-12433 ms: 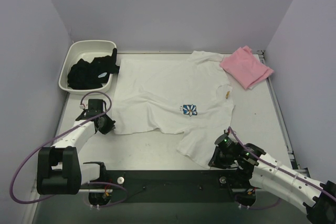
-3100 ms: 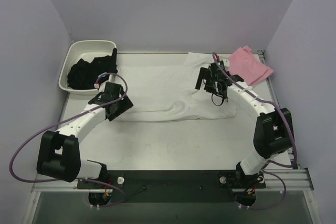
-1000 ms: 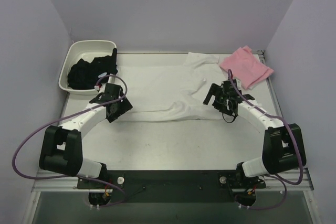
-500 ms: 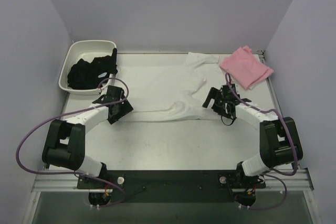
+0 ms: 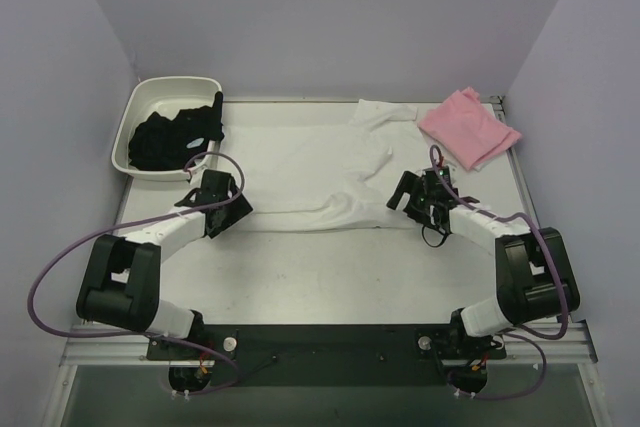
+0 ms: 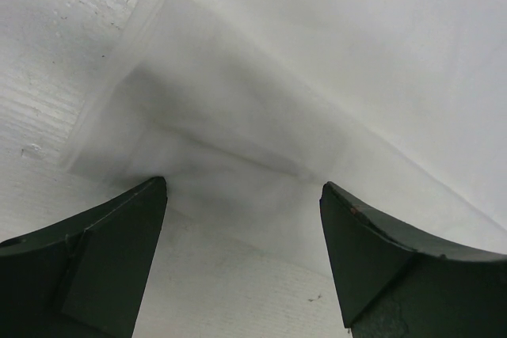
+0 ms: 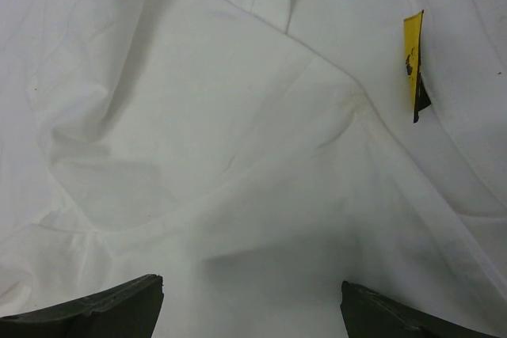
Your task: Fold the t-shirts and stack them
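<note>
The white t-shirt (image 5: 300,162) lies folded lengthwise across the table, its print hidden. Its yellow neck tag (image 7: 413,53) shows in the right wrist view. The pink t-shirt (image 5: 468,127) lies folded at the far right corner, touched by neither arm. My left gripper (image 5: 236,209) (image 6: 244,187) is open and low at the white shirt's near left corner (image 6: 230,116), with bare table between its fingers. Also open, my right gripper (image 5: 403,193) (image 7: 249,282) hovers over the wrinkled cloth (image 7: 238,132) at the shirt's near right end, holding nothing.
A white tub (image 5: 136,107) with black garments (image 5: 175,137) stands at the far left corner, close behind the left arm. Lilac walls close in the table on the left, back and right. The black base rail (image 5: 330,342) runs along the near edge.
Both grippers have moved toward the far side, to the folded white shirt's near edge. Both have opened. The shirts have not moved.
</note>
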Robot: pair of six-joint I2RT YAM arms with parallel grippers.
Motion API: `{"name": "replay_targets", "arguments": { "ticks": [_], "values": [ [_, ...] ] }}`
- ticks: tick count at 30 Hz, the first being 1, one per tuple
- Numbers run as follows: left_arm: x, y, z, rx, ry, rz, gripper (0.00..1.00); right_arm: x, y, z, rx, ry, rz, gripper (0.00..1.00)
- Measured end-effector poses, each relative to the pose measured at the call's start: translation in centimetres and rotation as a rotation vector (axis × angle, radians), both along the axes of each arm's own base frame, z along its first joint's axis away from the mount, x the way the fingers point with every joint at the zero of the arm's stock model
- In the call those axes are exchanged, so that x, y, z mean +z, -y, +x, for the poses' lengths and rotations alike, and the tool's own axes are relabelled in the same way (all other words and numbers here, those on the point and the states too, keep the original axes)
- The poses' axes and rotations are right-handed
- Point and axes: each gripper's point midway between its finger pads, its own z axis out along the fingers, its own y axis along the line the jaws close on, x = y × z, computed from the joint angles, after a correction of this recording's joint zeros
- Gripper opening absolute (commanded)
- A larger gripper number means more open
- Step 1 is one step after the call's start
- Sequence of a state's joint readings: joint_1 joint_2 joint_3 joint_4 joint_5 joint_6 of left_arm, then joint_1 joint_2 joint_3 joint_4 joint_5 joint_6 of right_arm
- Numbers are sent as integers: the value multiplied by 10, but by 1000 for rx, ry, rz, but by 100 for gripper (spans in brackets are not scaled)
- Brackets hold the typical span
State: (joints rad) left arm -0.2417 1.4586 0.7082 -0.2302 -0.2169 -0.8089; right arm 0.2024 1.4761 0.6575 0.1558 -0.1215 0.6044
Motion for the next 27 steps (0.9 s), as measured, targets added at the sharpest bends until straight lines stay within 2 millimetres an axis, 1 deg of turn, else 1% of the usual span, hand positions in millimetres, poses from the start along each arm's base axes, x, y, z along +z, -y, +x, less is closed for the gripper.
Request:
{"name": "replay_targets", "arguments": {
  "ticks": [5, 9, 11, 16, 20, 23, 27],
  "values": [
    [1, -2, -11, 10, 22, -16, 88, 0, 4, -9, -15, 2, -7, 98],
    [2, -4, -29, 17, 16, -33, 88, -2, 12, -24, -43, -18, -25, 98],
    [1, -6, -44, 22, -5, -34, 88, -2, 15, -32, -56, -28, -31, 98],
    [3, -11, -77, 27, -39, -34, 88, -6, 24, -61, -91, -114, -57, 98],
    [16, -16, -89, 41, -17, -37, 88, -5, 29, -83, -108, -144, -87, 98],
    [25, -17, -93, 43, 6, -42, 88, 5, 28, -94, -98, -119, -99, 98],
    [36, -17, -95, 38, 19, -45, 88, 29, 18, -92, -50, -46, -101, 98]
  ]
}}
